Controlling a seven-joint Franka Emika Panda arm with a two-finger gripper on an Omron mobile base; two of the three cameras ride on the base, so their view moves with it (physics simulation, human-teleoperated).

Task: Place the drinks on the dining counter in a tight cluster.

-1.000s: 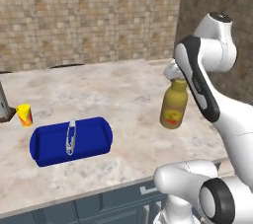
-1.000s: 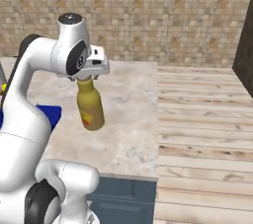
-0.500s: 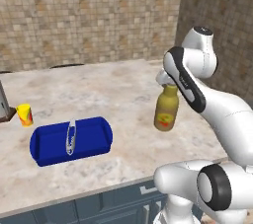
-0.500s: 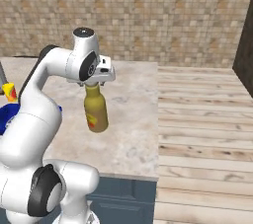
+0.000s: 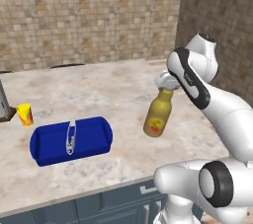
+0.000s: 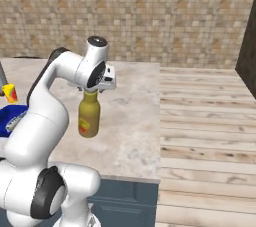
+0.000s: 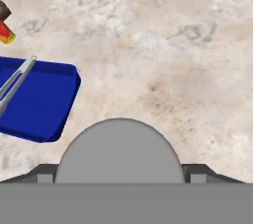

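Beige marble counter on a dark blue cabinet base, bearing a blue tray with metal tongs inside it, a small yellow cup just beyond the tray's left end, and a dark object at the left edge.

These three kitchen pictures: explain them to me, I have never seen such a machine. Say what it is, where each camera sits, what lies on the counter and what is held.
It is a white robot arm on a driving base. Two cameras ride on the base, behind the arm to its left and right; the third looks down from the hand. The gripper is closed around the grey cap of a mustard-yellow bottle, which hangs above the beige marble dining counter. From the hand, that cap is the grey dome. On the counter lie a blue tray holding a metal utensil, and a small yellow cup.
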